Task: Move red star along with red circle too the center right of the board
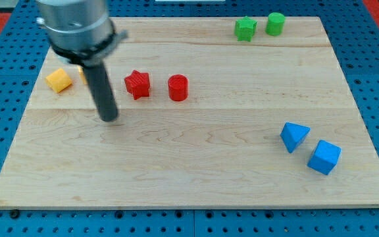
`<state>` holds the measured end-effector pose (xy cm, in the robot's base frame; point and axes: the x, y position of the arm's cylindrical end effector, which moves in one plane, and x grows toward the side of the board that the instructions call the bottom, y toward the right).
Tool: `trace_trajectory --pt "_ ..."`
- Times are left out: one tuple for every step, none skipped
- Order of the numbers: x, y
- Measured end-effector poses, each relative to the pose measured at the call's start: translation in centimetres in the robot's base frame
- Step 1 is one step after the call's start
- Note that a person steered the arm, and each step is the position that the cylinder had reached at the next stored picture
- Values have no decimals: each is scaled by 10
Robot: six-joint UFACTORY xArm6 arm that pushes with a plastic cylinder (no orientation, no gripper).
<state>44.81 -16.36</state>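
Note:
A red star [137, 84] lies on the wooden board [196, 171] left of centre, in the upper half. A red circle [177, 87], a short cylinder, stands just to the star's right, a small gap apart. My tip [110, 118] rests on the board to the lower left of the red star, apart from it. The dark rod rises from the tip to the grey arm body at the view's top left.
A yellow block [58, 80] lies near the left edge; a second yellow piece [83, 74] is mostly hidden behind the rod. A green star [245, 28] and green cylinder [276, 24] sit at the top right. A blue triangle [294, 136] and blue cube [324, 157] lie at the lower right.

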Motion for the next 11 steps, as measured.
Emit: trace_trajectory --pt "-46 -45" --pt "-59 -29" --pt "-55 55" --pt "-35 108" --pt "-32 128" --pt "-44 130" --pt "-45 154" --pt "-53 184" --pt "-71 212" --pt "-71 267" --pt "-76 317"
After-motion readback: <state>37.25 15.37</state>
